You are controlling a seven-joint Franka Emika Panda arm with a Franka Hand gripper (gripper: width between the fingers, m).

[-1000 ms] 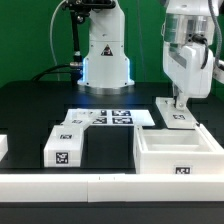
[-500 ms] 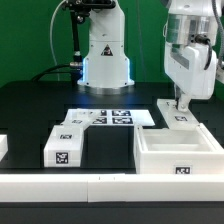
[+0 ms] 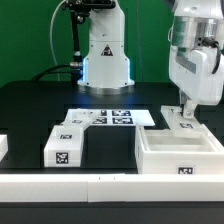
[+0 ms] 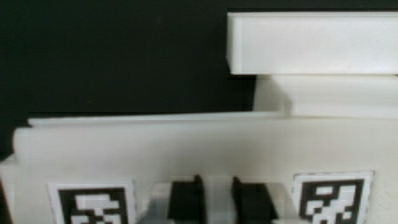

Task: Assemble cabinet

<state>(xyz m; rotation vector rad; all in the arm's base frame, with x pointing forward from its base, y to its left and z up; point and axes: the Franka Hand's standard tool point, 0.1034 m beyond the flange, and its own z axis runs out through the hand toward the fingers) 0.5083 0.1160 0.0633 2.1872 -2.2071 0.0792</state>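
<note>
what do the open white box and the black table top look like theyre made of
The open white box looks like rigid plastic, moulded or printed. It is evenly white and matte, with thick straight walls and crisp edges, and a printed tag sits on its front. The table top seems to be covered in a dull black sheet or cloth that shows no glare. I cannot tell which of the two it is.

Exterior view's 9 o'clock edge crops white block (image 3: 3,148), arm (image 3: 195,50) cut off at 1 o'clock, wrist view soft, tags (image 4: 96,205) cropped, fingertips (image 4: 185,198) blurred dark.

Bright even light, whites blown out — wrist view soft, grainy
</note>
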